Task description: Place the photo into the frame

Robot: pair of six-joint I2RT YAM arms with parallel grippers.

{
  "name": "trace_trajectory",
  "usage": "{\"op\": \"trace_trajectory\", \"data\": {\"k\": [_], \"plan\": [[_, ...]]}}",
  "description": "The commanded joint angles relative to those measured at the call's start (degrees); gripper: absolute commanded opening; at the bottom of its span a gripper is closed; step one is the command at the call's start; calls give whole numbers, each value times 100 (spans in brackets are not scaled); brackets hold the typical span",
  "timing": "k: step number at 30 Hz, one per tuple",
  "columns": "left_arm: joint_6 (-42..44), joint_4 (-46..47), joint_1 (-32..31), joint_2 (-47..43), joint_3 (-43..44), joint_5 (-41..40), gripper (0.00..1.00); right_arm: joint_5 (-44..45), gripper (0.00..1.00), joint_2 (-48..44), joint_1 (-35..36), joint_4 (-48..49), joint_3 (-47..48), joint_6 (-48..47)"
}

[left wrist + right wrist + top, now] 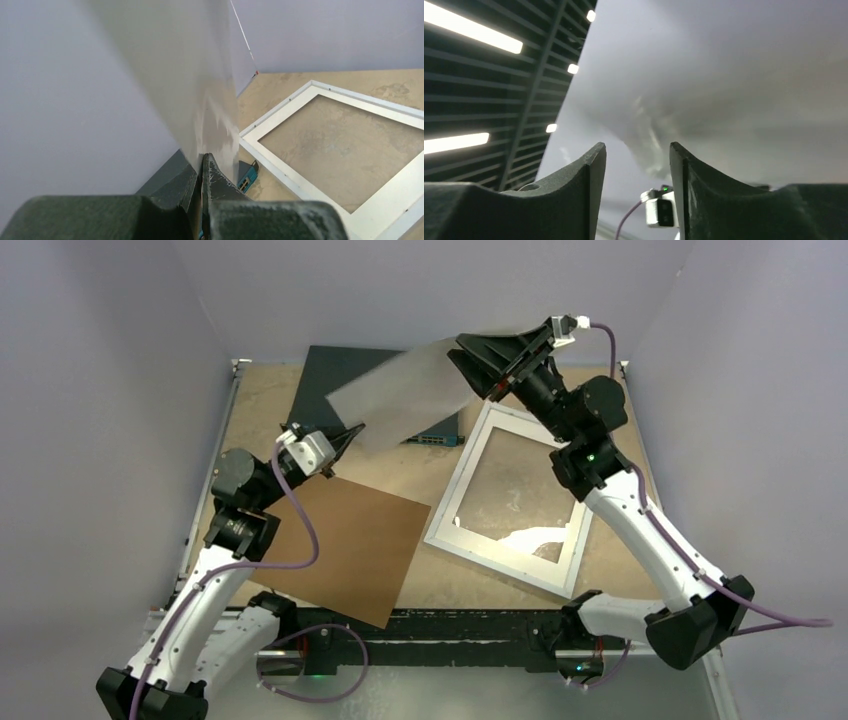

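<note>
Left claw [204, 172] clamped on the large glossy photo [405, 400] sheet's corner (pale back showing), right claw [637, 160] parted; white-bordered rectangular glass frame [445, 505] below-right remains unfilled.

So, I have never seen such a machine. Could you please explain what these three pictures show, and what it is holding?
These are two robot arms at a table's near edge. One picture looks down from above; the other two come from cameras on each wrist. On the table lie a white frame, a brown board and a dark box. The left gripper, its fingers shut, holds up a pale sheet, seemingly the photo's back. The right gripper is open at the sheet's other end.
</note>
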Motion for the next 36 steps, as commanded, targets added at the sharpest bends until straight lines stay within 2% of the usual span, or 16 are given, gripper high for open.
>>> {"op": "trace_trajectory", "data": {"k": [1,3,9,16,19,21,24,29,33,36], "plan": [[646,-273,-21,-147,226,238,0,-502,58,-132,-300,-470,157,-490],[800,-474,-19,-168,269,298,0,-679,66,-127,-434,-555,201,-755],[980,-1014,-15,-90,395,509,0,-1655,78,156,-737,-889,453,-1715],[1905,-2825,-20,492,784,936,0,-2350,82,-11,-781,-1290,-12,-3038],[2458,-3613,-18,847,1005,1058,0,-2644,84,-97,-781,-1335,-92,-4100],[2645,-3855,-13,925,1002,982,0,-2700,89,-128,-741,-1726,-89,-5183],[2378,-3839,-11,883,931,716,0,-2494,93,-231,-343,-1976,-487,-6472],[1941,-4444,150,1213,1382,263,0,-681,93,95,1419,-2680,-1134,-8316],[1705,-4928,1115,1635,1595,759,0,377,91,506,2484,-2597,-1773,-9269],[1623,-5181,1801,2033,1966,674,0,959,90,703,2968,-1868,-2263,-9611]]}}
